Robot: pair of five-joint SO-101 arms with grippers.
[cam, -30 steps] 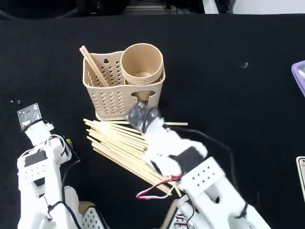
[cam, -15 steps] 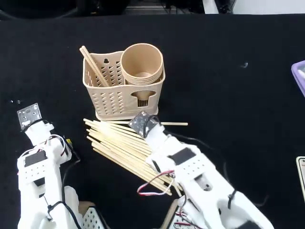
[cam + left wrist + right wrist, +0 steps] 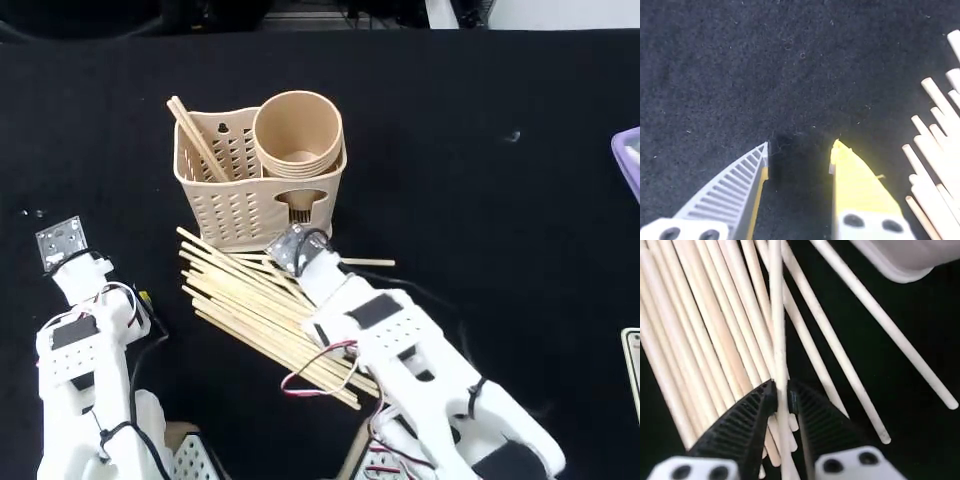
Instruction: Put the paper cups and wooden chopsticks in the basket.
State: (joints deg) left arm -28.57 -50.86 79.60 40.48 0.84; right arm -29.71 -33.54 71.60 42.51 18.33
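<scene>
on the black, felt-like cloth [image 3: 480, 220] the perforated plastic basket [image 3: 235, 205] already holds the nested paper cups [image 3: 298, 130]. just in front of it the loose chopsticks [image 3: 250, 305], smooth pale wood, have fanned out as the right gripper [image 3: 781, 390] settled in. its ribbed jaws now pinch one chopstick [image 3: 776, 315], so a lift seems next. the left gripper [image 3: 799, 155] hangs half open over bare cloth.

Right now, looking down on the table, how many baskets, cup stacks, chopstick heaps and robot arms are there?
Basket: 1
Stack of paper cups: 1, standing in the basket
Heap of chopsticks: 1, on the table before the basket
Robot arms: 2, left arm and right arm; the right claw pinches one chopstick
Total: 5
</scene>
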